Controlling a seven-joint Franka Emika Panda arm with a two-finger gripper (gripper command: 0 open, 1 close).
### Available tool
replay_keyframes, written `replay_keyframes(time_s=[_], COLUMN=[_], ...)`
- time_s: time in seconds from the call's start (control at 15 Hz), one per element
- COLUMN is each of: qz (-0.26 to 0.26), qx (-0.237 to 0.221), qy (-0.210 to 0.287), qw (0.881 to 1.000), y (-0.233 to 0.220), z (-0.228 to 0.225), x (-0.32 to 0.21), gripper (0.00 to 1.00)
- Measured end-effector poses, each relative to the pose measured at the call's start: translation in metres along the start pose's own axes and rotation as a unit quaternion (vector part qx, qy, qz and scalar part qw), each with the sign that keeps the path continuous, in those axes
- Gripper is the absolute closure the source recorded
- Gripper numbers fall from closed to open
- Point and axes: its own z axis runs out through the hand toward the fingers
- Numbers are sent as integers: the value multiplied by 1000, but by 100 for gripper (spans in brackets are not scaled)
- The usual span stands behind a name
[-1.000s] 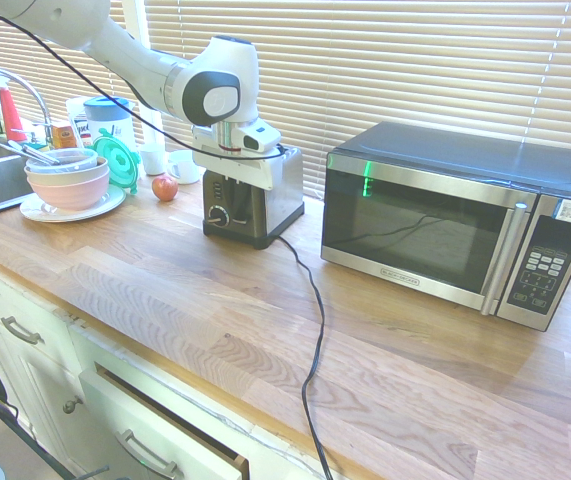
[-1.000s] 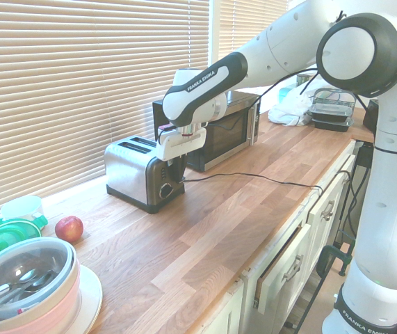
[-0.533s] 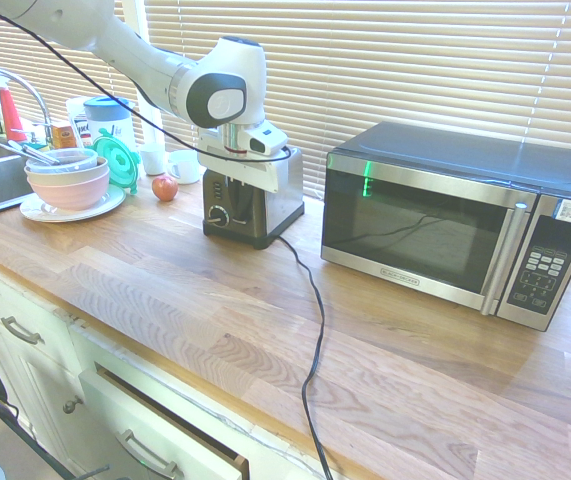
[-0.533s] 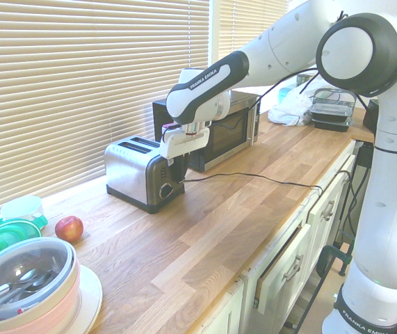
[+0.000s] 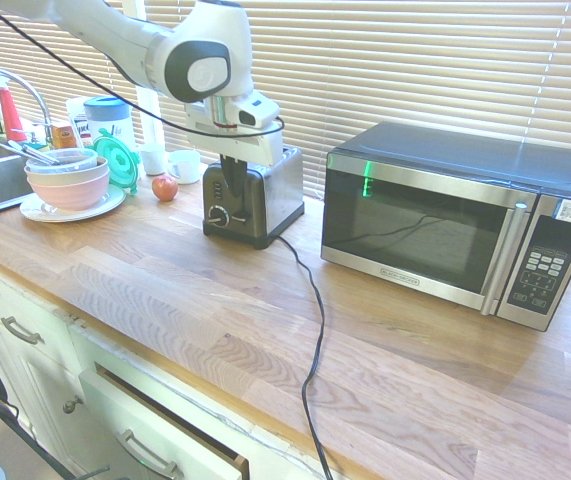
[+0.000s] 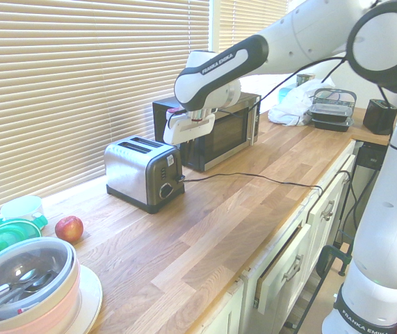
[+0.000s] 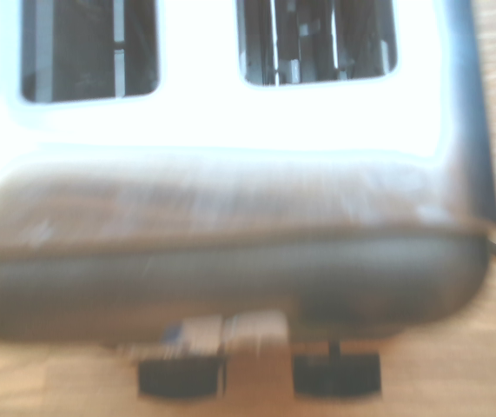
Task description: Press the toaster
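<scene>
The wooden counter carries everything; the microwave is set toward the back edge by the blinds, and the toaster is stood just beside it, also near the back edge, with its black end panel and dial turned toward the front edge; its black cord is trailed across the surface and over the front edge. Nearer the sink end, a stack of bowls on a plate, a green lid and an apple are gathered.

The step in hand is judged to be the lift away from the toaster's lever end; whether the lever is latched down cannot be told from these views, since the wrist view is blurred and the lever is shown only as dark tabs below the end panel. If the press is not made, the next move is judged to call for a descent straight onto the lever with the fingertips set squarely on it; otherwise only a clear withdrawal upward is needed.

The arm is reached over the counter from the sink side; the gripper is pointed steeply downward and is held above the toaster's panel end, apart from it; its fingers are closed together and nothing is held.
</scene>
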Motion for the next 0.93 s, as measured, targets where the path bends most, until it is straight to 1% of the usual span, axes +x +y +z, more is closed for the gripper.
replay_keyframes(time_s=[0.13,0.27,0.47,0.6,0.93], qz=[-3,-12,-40,-49,-42], qx=[4,0,-12,-13,-19], qy=[4,3,2,3,1], qw=[1000,1000,999,999,999], y=[14,23,24,29,73], z=[-6,0,7,10,24], x=[-12,-31,-67,-91,-124], gripper=[100,100,100,100,100])
